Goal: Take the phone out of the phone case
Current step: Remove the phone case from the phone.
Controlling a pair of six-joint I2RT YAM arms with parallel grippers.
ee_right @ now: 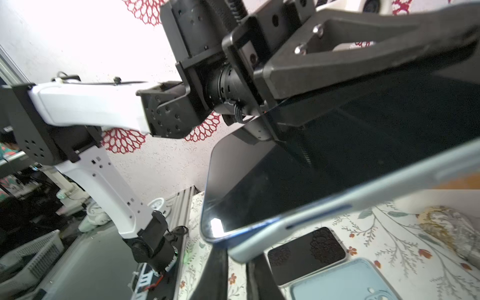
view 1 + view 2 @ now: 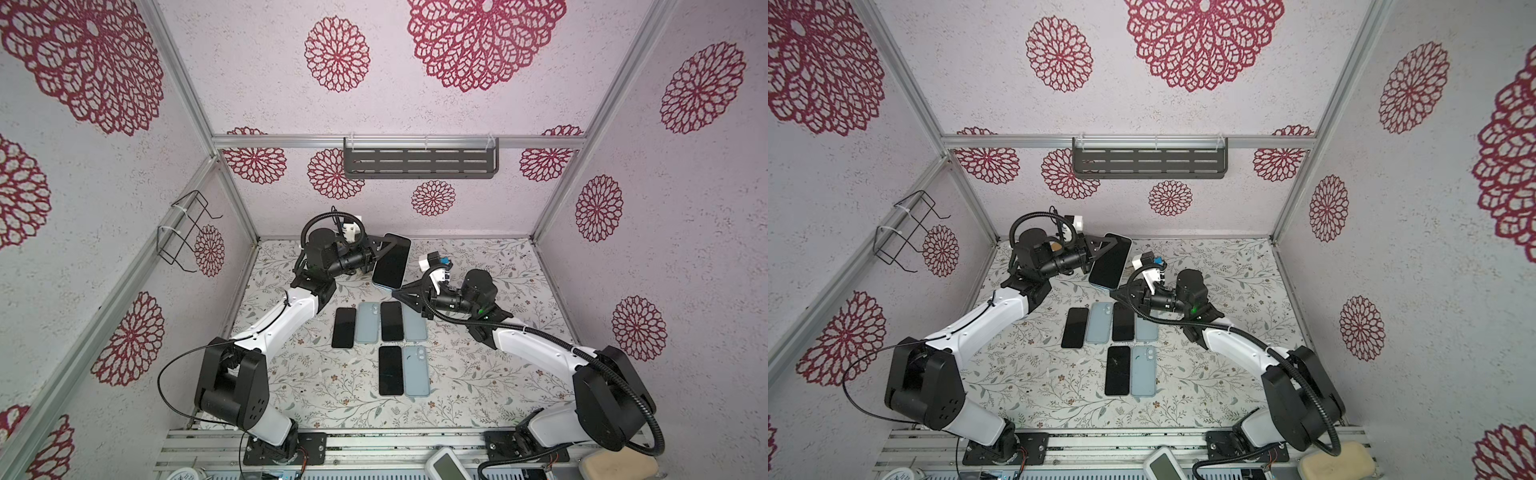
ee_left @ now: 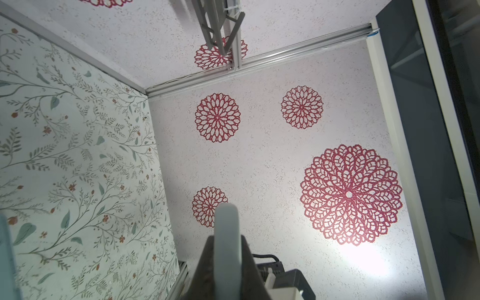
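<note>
As the left pincer (image 2: 386, 246) clenches the phone (image 2: 391, 261) aloft as a brace, the right pincer (image 2: 399, 293) straddles a corner of the phone case (image 1: 337, 205), seemingly to peel it, though whether it's gripping I can't tell.

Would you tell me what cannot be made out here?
- Whether the right gripper pinches the case: the wrist view's edge cuts off its fingers.
- Far finger of the left gripper: behind the phone in both top views.
- A spare case: partly under the right gripper, both top views.

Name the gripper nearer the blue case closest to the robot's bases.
Right. The right gripper straddles the cased phone at its near corner; the left gripper clamps its far end, farther from the blue case.
</note>
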